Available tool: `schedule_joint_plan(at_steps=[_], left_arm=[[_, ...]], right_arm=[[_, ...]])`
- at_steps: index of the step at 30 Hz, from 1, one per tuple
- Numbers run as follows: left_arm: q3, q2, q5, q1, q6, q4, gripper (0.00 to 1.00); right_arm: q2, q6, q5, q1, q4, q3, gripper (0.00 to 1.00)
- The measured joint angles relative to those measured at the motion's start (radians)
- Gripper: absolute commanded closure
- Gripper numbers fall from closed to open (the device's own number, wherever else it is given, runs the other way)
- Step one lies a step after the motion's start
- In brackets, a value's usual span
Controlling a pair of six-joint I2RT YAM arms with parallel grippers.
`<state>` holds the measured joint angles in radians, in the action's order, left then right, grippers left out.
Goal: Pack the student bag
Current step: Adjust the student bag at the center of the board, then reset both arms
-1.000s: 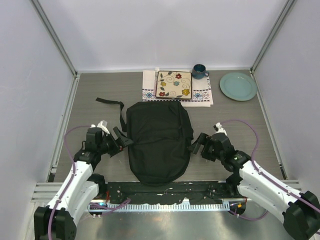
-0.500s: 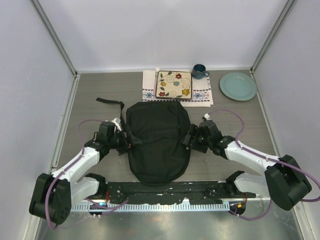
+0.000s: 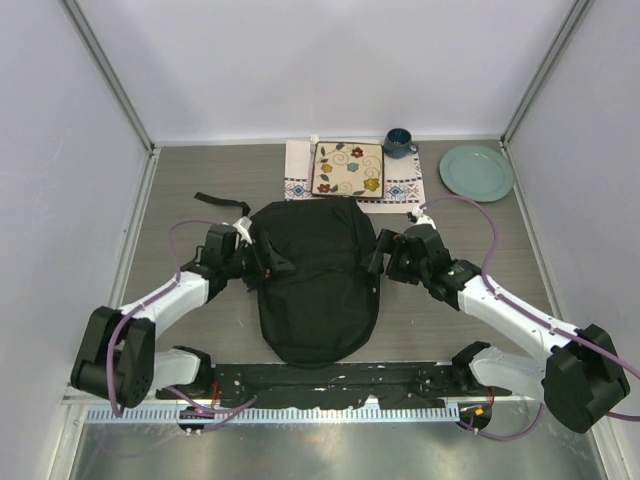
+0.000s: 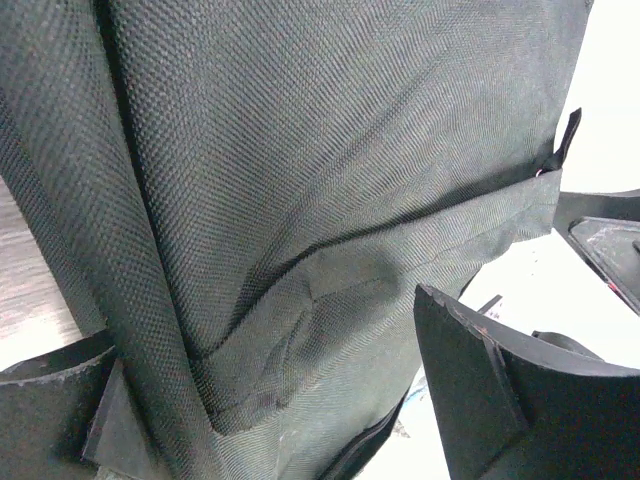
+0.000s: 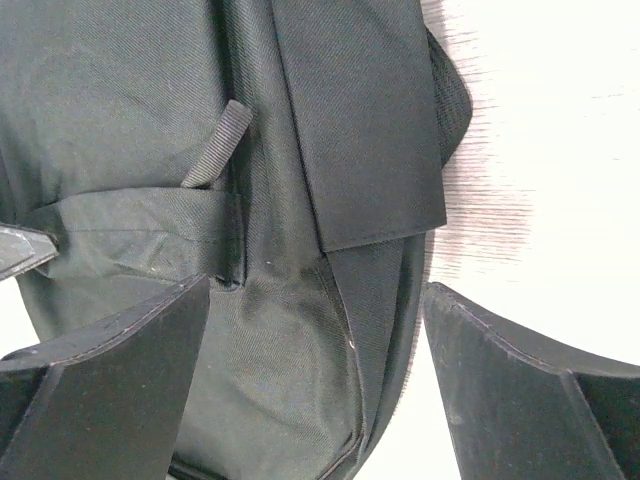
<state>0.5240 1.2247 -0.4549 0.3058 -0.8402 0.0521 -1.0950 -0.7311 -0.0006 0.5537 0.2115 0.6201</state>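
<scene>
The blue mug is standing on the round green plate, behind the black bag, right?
No. The top external view shows the blue mug standing beside the flowered plate, apart from the round green plate. It is indeed behind the black bag.

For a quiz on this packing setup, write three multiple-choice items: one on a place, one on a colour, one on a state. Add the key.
1. Where does the mug stand?
A. at the near edge
B. at the far edge, right of the floral plate
C. against the left wall

2. What colour is the round plate?
A. red
B. pale green
C. black

3. How are the left gripper and right gripper?
A. both open at the student bag
B. both shut
C. one holds a cup

Key: 1 B, the top view shows it there. 2 B, it looks pale green. 3 A, each wrist view shows spread fingers with black fabric between.
</scene>
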Motion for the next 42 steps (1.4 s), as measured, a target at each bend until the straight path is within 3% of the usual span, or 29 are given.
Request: schedule_joint_plan(at_steps=[12, 16, 20, 26, 31, 36, 42], left_arm=[[0.142, 0.209, -0.127, 0.012, 0.008, -0.110, 0.14], [0.142, 0.195, -0.102, 0.014, 0.011, -0.103, 0.07], [0.105, 0.041, 0.074, 0.015, 0.043, 0.017, 0.00], [0.100, -0.206, 0.427, 0.015, 0.101, 0.235, 0.00], [0.131, -0.267, 0.650, 0.014, 0.134, 0.377, 0.00], [0.149, -0.241, 0.739, 0.014, 0.143, 0.449, 0.00], [0.149, -0.214, 0.769, 0.014, 0.147, 0.481, 0.00]], right_arm=[[0.064, 0.003, 0.053, -0.003, 0.068, -0.017, 0.08], [0.103, 0.008, 0.108, -0.006, 0.115, -0.017, 0.07], [0.153, 0.019, 0.206, -0.008, 0.181, -0.017, 0.05], [0.223, 0.026, 0.407, -0.014, 0.242, -0.017, 0.04], [0.284, 0.042, 0.570, -0.015, 0.265, -0.016, 0.04], [0.298, 0.082, 0.728, -0.015, 0.271, -0.015, 0.04], [0.299, 0.210, 0.850, -0.015, 0.128, -0.089, 0.04]])
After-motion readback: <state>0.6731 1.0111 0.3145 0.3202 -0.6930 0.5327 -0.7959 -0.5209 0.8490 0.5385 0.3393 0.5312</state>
